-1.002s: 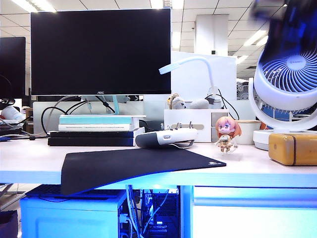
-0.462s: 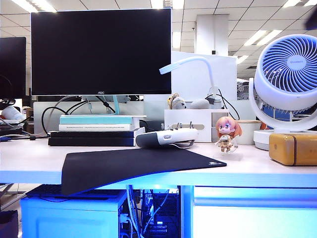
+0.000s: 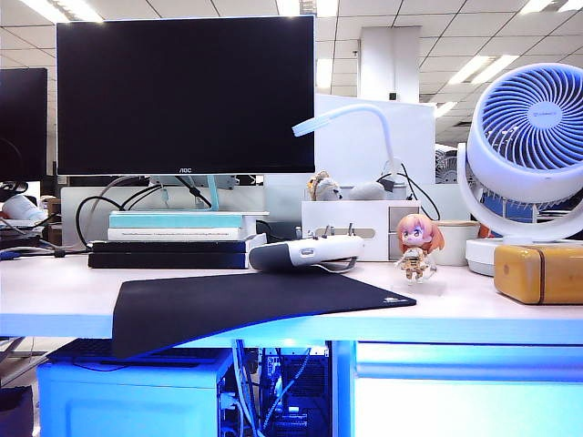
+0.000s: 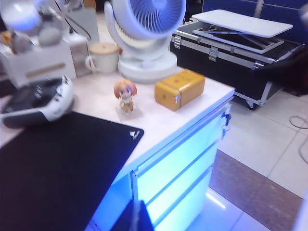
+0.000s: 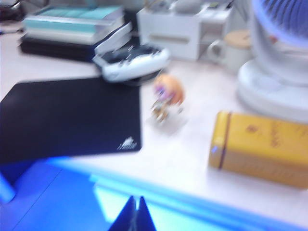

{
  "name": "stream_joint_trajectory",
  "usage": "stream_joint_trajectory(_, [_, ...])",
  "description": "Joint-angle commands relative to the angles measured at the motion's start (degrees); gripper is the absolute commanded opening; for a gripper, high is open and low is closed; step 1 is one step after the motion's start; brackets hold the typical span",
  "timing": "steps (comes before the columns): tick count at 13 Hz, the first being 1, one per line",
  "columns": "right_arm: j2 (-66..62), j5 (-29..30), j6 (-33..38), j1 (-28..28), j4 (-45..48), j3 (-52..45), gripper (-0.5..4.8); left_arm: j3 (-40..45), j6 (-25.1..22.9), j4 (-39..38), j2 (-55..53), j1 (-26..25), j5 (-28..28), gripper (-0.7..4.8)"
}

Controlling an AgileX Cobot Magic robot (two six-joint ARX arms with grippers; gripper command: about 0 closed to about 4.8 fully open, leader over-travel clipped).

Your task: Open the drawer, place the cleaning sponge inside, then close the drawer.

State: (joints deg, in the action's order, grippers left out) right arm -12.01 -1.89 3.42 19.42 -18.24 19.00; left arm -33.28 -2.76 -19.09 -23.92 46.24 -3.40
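Drawer [image 3: 469, 360]: white flat front, blue-lit, shut, 5 o'clock of black mat [image 3: 246, 305].
Left gripper [image 4: 136, 219]: pinched closed, above floor.
Right gripper [image 5: 135, 215]: pinched closed, empty, above desk edge.

Black mat [image 3: 246, 305], black monitor [image 3: 186, 94], white fan [image 3: 526, 146], yellow-orange box [image 3: 539, 272], blue-lit white drawer [image 3: 469, 360].
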Motion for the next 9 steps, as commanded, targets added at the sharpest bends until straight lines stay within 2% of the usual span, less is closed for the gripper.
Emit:
stream_joint_trajectory(1, [5.4, 0.5, 0.2, 0.1, -4.7, 0.2, -0.05, 18.7, 4.8, 29.6, -4.3, 0.0, 1.3, -0.05])
stream_joint_trajectory(2, [6.6, 0.5, 0.2, 0.1, -4.7, 0.2, -0.05, 22.9, 7.7, 35.6, -5.4, 0.0, 3.8, -0.05])
stream_joint_trajectory(4, [8.0, 0.5, 0.2, 0.0, -4.7, 0.2, -0.05, 25.7, 7.6, 36.8, -5.1, 0.0, 9.8, -0.05])
stream_joint_trajectory(5, [8.2, 0.5, 0.2, 0.0, -4.7, 0.2, -0.05, 26.2, 7.2, 35.8, -3.2, -3.7, 11.6, -0.05])
stream_joint_trajectory(6, [8.2, 0.5, 0.2, 0.1, -4.7, 0.2, -0.05, 26.2, 5.9, 33.4, -0.5, -10.2, 8.3, -0.05])
stream_joint_trajectory(7, [8.2, 0.5, 0.2, 0.1, -4.7, 0.2, -0.05, 26.3, 4.7, 29.8, 4.8, -20.7, 3.7, -0.05])
stream_joint_trajectory(9, [8.2, 0.5, 0.2, 0.1, -4.7, 0.2, -0.05, 27.0, 4.7, 22.1, 13.0, -33.0, 4.9, -0.05])
